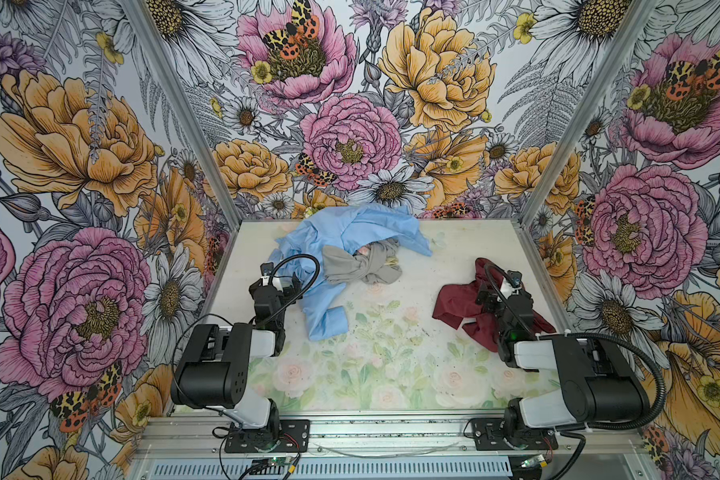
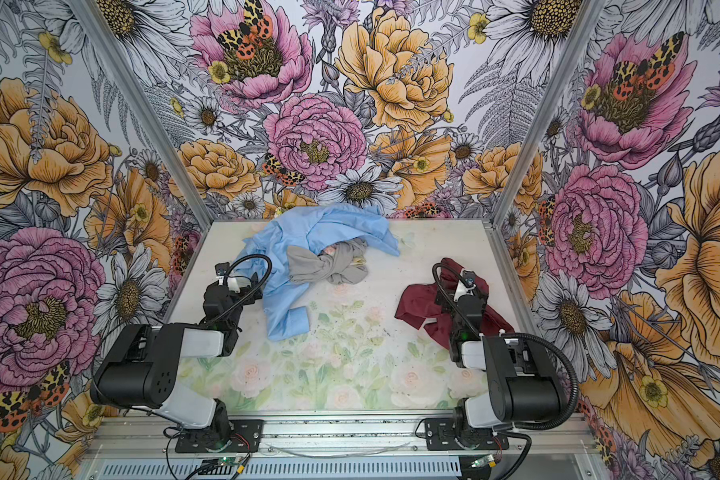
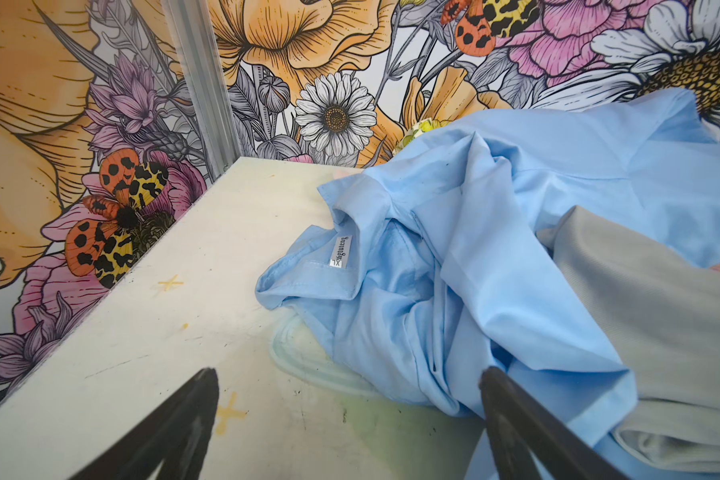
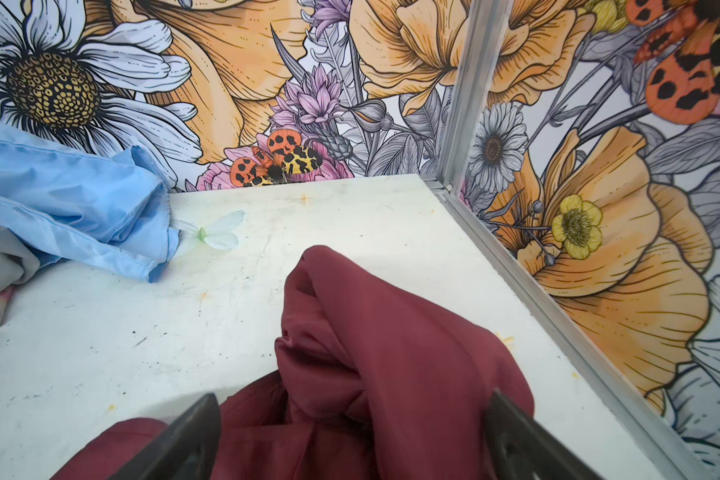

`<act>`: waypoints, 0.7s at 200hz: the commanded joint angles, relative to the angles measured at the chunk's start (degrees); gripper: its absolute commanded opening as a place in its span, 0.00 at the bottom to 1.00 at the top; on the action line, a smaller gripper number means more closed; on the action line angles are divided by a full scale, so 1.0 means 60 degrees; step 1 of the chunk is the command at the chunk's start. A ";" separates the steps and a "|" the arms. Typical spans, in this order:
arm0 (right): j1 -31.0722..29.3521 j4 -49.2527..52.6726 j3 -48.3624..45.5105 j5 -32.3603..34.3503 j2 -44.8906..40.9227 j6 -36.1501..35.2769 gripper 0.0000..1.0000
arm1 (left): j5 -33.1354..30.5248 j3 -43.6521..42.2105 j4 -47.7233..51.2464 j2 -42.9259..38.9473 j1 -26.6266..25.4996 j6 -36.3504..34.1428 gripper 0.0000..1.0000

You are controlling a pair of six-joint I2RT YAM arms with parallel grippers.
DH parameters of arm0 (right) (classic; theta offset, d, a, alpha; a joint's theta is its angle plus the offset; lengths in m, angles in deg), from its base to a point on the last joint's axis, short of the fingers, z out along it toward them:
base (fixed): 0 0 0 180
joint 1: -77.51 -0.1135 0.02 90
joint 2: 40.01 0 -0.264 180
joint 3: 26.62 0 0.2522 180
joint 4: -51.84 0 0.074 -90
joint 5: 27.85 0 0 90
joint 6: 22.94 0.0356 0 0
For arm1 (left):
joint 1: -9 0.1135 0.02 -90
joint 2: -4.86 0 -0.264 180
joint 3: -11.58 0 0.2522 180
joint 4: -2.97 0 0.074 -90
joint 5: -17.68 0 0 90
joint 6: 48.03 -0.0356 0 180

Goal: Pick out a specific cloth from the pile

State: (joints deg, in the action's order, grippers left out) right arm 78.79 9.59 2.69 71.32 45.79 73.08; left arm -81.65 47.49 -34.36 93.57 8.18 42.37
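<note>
By the right edge of the worktop (image 1: 391, 365) the cloth (image 1: 454, 305) lies apart from the pile (image 1: 350, 237), right gripper (image 4: 350, 440) gaping over it: seemingly done.

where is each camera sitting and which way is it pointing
Top views: a side-by-side pair high over the front, looking down at the table, blue cloth, grey cloth and maroon cloth; left arm and right arm show.
Left wrist: low, facing the blue cloth; open left end effector shows.
Right wrist: low, facing the far right corner across the maroon cloth; open right end effector shows.
Shared: both wrist views catch the blue and grey cloths.
</note>
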 commanded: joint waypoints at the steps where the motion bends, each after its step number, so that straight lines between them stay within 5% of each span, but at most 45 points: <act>1: -0.0111 -0.0357 0.0356 -0.0429 0.0295 -0.0255 0.99 | 0.0251 -0.0046 -0.0344 0.0010 0.0136 -0.0111 0.99; 20: -0.0093 0.1235 0.1219 -0.0231 0.0348 -0.0106 0.99 | 0.0268 -0.0054 -0.0333 0.0010 0.0137 -0.0097 0.99; 140: -0.0052 0.0965 0.1127 -0.0377 0.0375 -0.0182 0.99 | 0.0220 -0.0073 -0.0378 -0.0005 0.0122 -0.0125 0.99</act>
State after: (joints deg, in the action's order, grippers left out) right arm 78.59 15.69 9.14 69.83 48.19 72.49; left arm -81.60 47.49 -35.04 93.57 8.18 42.37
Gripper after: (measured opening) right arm 0.995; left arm 0.988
